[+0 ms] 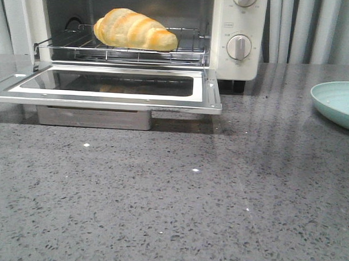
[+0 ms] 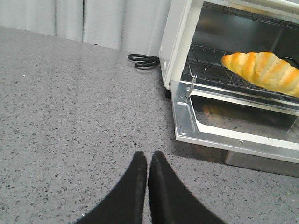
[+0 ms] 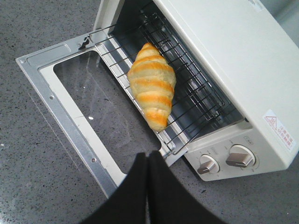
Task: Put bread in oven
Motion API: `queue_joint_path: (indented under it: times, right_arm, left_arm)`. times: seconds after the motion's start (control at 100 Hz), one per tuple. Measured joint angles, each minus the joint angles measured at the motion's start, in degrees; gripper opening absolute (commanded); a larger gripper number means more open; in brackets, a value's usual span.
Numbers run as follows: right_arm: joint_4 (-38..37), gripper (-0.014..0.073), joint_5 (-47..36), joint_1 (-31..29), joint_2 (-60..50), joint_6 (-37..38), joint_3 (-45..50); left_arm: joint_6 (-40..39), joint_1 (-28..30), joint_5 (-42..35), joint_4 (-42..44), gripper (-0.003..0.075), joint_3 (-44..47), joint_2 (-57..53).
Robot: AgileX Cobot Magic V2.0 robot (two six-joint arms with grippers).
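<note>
The bread point(image 1: 135, 29) lies on the wire rack inside the cream-white oven point(image 1: 242, 30), whose glass door point(image 1: 107, 85) hangs open flat over the counter. The left wrist view shows the bread point(image 2: 264, 70) on the rack and my left gripper point(image 2: 148, 155) shut and empty over the grey counter, short of the door's corner. From above, the right wrist view has the bread point(image 3: 152, 86) on the rack of the oven point(image 3: 224, 56); my right gripper point(image 3: 148, 155) is shut and empty over the door's knob-side end. Neither gripper shows in the front view.
A pale green plate point(image 1: 342, 102) sits at the right edge of the grey speckled counter point(image 1: 177, 205). A black power cord point(image 2: 144, 60) lies behind the oven's left side. Curtains hang at the back. Two knobs point(image 3: 226, 161) face the front.
</note>
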Motion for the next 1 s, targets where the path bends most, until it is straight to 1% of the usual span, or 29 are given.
queue_joint_path:
  times: [0.17,0.43,0.59,0.76,0.9,1.0]
  right_arm:
    - [-0.75,-0.0057,0.00,-0.86,-0.22,0.22,0.00]
    - [-0.99,-0.0057,0.00,-7.33,-3.50,1.65,0.00]
    - [-0.99,-0.0057,0.09,-13.06,-4.86,2.36,0.00]
    - [-0.59,-0.0057,0.09,-21.10,-5.63,2.49,0.00]
    - [3.73,-0.0057,0.22,-27.77,-5.84,1.34,0.00]
    - [5.67,-0.0057,0.34,-30.53,-5.97,-0.72,0.00]
  left_arm:
    - [0.00,0.00,0.00,0.00,-0.0021,0.00,0.00]
    - [0.00,0.00,0.00,0.00,-0.0021,0.00,0.00]
    - [0.00,0.00,0.00,-0.04,-0.0021,0.00,0.00]
    - [0.00,0.00,0.00,-0.04,-0.0021,0.00,0.00]
    - [0.00,0.00,0.00,-0.04,-0.0021,0.00,0.00]
    - [0.00,0.00,0.00,-0.04,-0.0021,0.00,0.00]
